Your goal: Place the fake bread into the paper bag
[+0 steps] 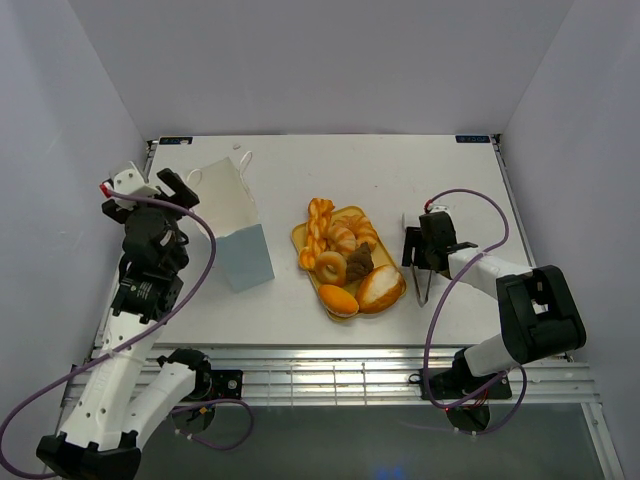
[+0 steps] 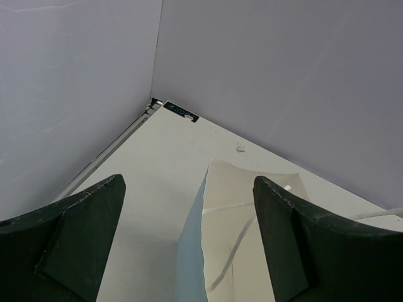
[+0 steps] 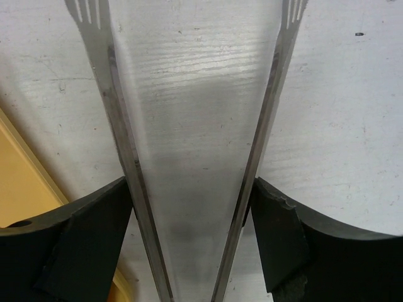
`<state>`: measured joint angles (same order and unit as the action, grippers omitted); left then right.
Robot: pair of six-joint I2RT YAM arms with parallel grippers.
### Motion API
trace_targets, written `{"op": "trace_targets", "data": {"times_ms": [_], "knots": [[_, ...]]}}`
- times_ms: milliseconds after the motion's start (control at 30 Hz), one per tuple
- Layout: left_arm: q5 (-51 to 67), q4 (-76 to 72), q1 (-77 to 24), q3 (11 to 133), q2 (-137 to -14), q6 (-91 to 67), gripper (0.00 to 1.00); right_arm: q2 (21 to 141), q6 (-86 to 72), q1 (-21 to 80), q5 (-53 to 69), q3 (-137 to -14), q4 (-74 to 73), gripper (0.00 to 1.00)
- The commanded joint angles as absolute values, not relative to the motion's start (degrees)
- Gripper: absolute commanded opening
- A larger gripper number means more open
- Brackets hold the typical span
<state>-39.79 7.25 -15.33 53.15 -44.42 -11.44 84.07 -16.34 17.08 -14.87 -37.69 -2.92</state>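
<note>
Tongs point(image 3: 119, 126) in right end effector point(image 3: 189, 196), near tray point(image 3: 25, 182) edge | left end effector point(image 2: 189, 189) agape, empty, perhaps over bag point(image 2: 220, 207)

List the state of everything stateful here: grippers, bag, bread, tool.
Left gripper: open, empty, by the bag's rim.
Right gripper: closing on the tongs.
Tongs: between the right gripper's fingers, arms spread, nothing between the tips.
Paper bag: upright, mouth open.
Bread: piled on the tray, none gripped.
Tray: flat on the table, loaded.
</note>
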Motion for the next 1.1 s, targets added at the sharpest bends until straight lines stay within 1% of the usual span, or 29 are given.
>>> {"op": "trace_targets", "data": {"times_ms": [0,100,433,600,1067], "knots": [[-42.18,6.24,-16.43,52.56,-42.98,-10.55,0.93,84.37,-18.28,17.84,-15.47,-37.26,-5.09,0.77],[-42.89,5.89,-16.79,52.47,-42.72,-10.02,0.94,84.73,-18.28,18.37,-15.99,-38.23,-6.15,0.73],[-43.95,5.45,-17.14,52.12,-42.36,-9.67,0.94,83.41,-18.72,19.25,-18.1,-39.99,-8.35,0.68],[-44.47,5.19,-17.05,52.03,-41.66,-9.58,0.94,82.44,-17.93,19.34,-18.72,-42.8,-10.89,0.66],[-45.53,4.57,-17.14,51.5,-40.96,-9.14,0.94,76.38,-15.29,19.42,-19.78,-49.13,-18.36,0.67]]}}
